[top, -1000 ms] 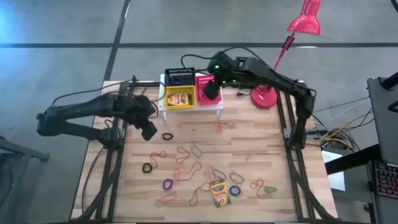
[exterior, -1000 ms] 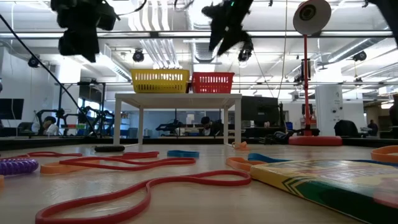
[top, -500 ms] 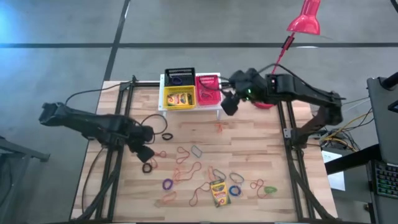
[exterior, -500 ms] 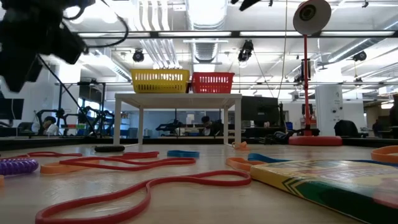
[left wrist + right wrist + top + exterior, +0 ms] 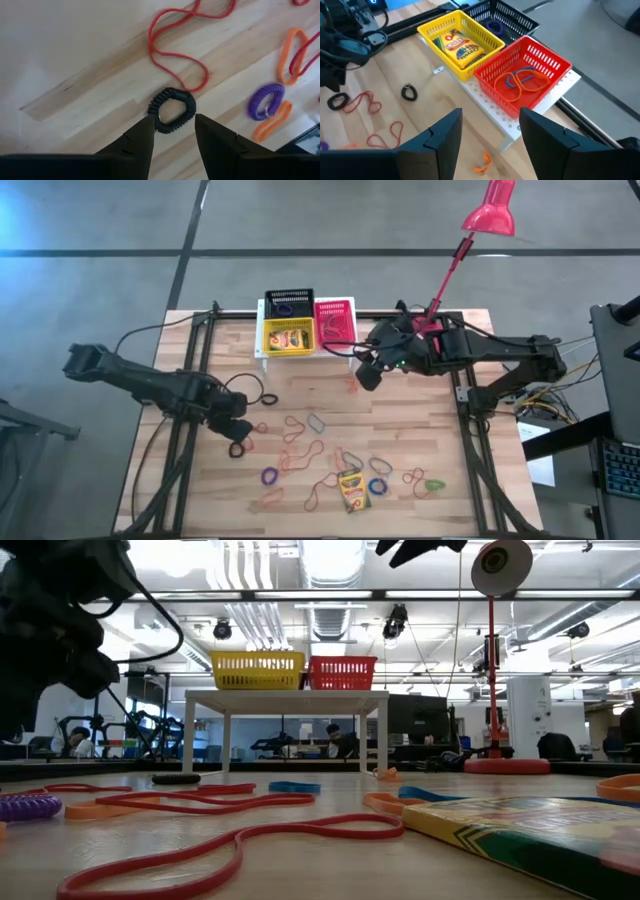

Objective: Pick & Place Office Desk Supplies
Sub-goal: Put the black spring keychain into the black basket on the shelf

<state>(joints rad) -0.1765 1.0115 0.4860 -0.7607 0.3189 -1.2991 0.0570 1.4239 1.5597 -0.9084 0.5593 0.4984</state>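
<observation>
Black coiled band (image 5: pixel 172 110) sits between your left claw (image 5: pixel 174 131) fingers, claw open, low over bench (image 5: pixel 400 440) at 8 o'clock. Risk: springy ribbed loop squirts sideways, or thin red loop (image 5: pixel 175 55) touching it snags. Right claw (image 5: pixel 487 135) open, empty, near red mesh basket (image 5: pixel 540 65), 12 o'clock.

From low down, the left arm (image 5: pixel 55 630) is a dark blur, cut off by the edge. The crayon box (image 5: pixel 530 830) runs off the corner. The baskets' (image 5: pixel 258 670) insides are hidden from there. The lamp (image 5: pixel 492 208) top is cut off from above. People (image 5: pixel 330 740) far behind are too small to tell.
</observation>
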